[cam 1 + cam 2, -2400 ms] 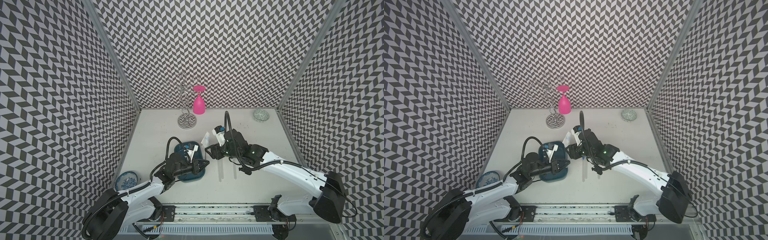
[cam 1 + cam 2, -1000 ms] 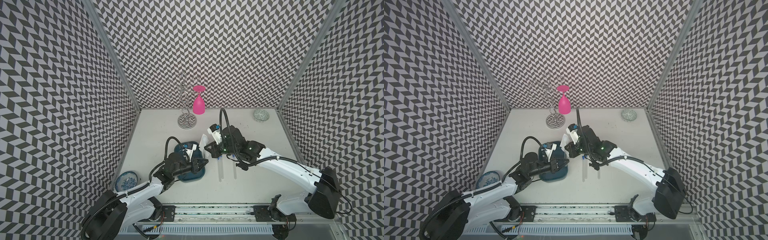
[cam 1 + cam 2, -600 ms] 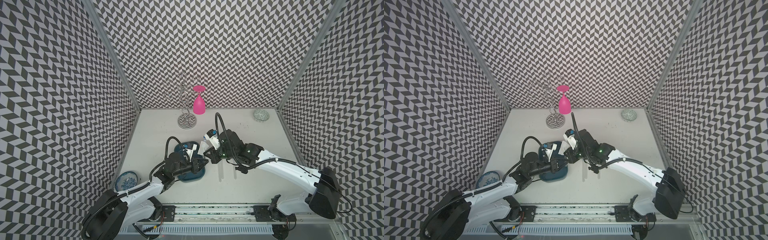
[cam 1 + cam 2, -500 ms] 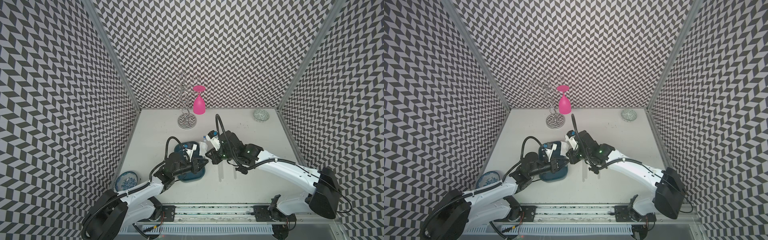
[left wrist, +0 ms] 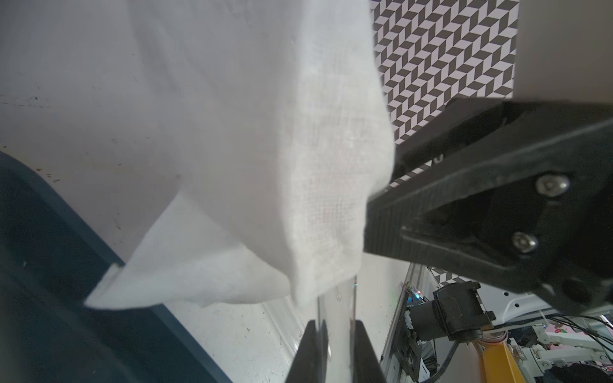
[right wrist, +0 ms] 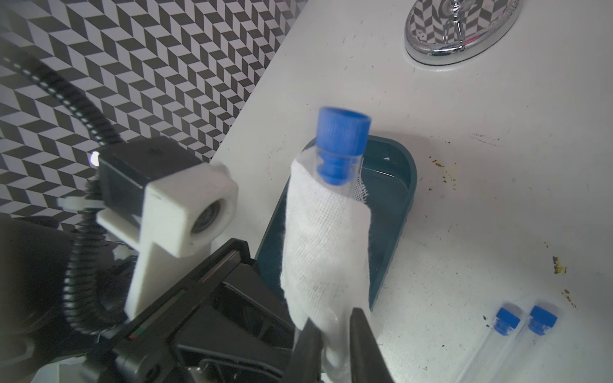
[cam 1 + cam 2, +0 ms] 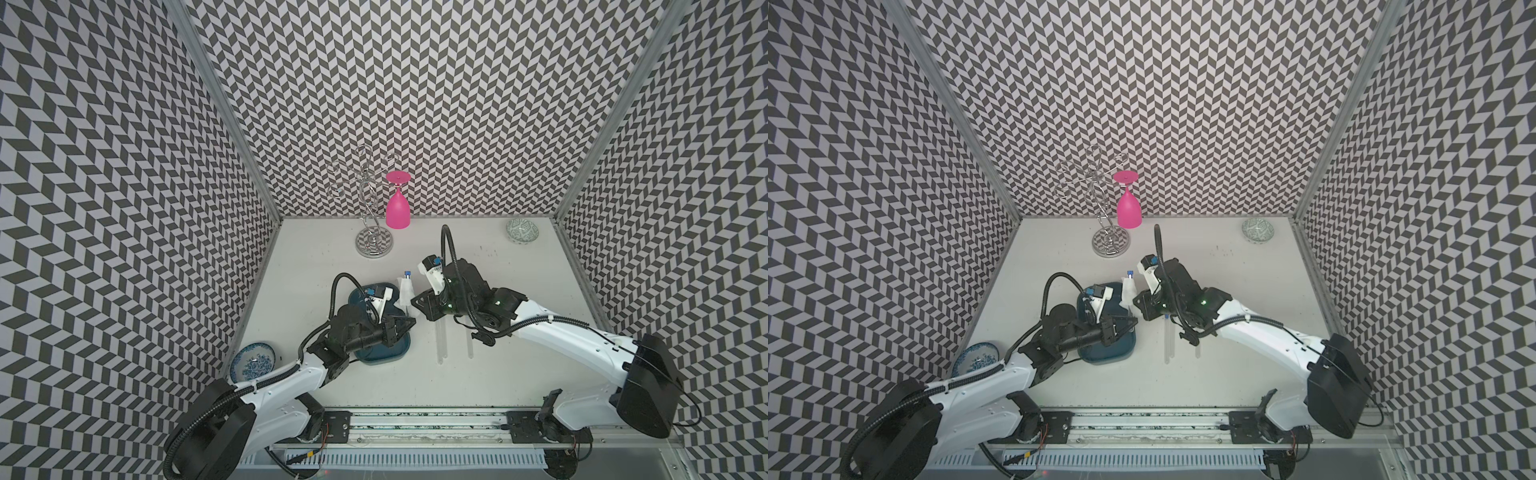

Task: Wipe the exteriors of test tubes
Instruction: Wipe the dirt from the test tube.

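A thin, clear test tube (image 6: pixel 343 139) with a blue cap is held cap-up above the middle of the white table (image 7: pixel 519 386), and a dark teal plastic tray (image 7: pixel 390 355) is seen at 8 o'clock of it. Most of the tube's length is wrapped in a white woven gauze cloth (image 6: pixel 326 252), with only the cap and neck left bare above. Its clear lower end is clamped between the black fingers of the left gripper (image 5: pixel 335 326), whose arm is stretched in from 7 o'clock. The right gripper (image 6: pixel 333 318) is placed at 3 o'clock of the tube, its arm stretched in from 4 o'clock. Its two fingers are set closely on either side of the cloth-wrapped part, and whether the cloth is pressed by them cannot be told. Two more clear, blue-capped test tubes (image 7: pixel 441 345) are laid side by side on the table at 5 o'clock of the held one, caps toward 12 o'clock, apart from both grippers. A chrome wire glass rack (image 7: pixel 374 245) is stood near the back wall at 11 o'clock, and a pink goblet (image 7: pixel 397 210) is hung upside down from it. A green patterned bowl (image 7: pixel 522 231) is set in the 1 o'clock corner and a blue-and-white dish (image 7: pixel 253 360) at the 8 o'clock edge.
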You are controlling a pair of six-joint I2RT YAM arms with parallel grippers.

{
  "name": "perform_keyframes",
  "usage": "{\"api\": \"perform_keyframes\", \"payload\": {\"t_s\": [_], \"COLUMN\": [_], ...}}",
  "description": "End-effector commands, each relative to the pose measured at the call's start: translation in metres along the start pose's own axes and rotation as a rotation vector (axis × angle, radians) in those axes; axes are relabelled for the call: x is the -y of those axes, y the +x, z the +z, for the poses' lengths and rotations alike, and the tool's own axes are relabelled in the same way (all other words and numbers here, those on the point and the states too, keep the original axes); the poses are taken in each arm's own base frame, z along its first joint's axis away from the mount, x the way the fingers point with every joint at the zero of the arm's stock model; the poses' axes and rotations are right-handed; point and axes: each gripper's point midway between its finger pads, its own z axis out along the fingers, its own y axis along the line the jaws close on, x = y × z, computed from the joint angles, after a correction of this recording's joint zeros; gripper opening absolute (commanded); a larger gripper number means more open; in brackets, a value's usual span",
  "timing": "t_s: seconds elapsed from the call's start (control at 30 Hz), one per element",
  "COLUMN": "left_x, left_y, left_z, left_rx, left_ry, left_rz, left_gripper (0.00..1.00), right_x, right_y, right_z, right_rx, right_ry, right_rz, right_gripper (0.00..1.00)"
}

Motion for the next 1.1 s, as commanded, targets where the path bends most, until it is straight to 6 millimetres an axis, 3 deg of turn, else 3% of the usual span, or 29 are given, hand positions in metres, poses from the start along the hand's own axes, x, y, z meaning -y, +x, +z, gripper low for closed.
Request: {"api": "perform_keyframes", "payload": {"t_s": [0.0, 0.57, 0.9, 1.07], "left_x": [0.015, 0.015, 0.016, 0.016], "left_y": [-0.011, -0.010, -0.010, -0.009], "left_z": [-0.002, -0.002, -0.003, -0.003], "left_rx": [0.034, 0.029, 0.028, 0.023], "left_ry": [0.047, 0.052, 0.056, 0.057], "left_rz": [0.037, 0.037, 0.039, 0.038], "left_gripper": [0.08, 0.08, 0.08, 0.08], "right_x": [-0.016, -0.025, -0.020, -0.013], "right_y": [-0.020, -0.025, -0.030, -0.057], "right_z": [-0.009, -0.014, 0.012, 0.009], "right_rx": [0.093, 0.163, 0.160, 0.238], "right_ry": [-0.092, -0.190, -0.196, -0.183], "right_rz": [0.000, 0.030, 0.073, 0.073], "right_gripper": [0.21, 0.35, 0.23, 0.19]}}
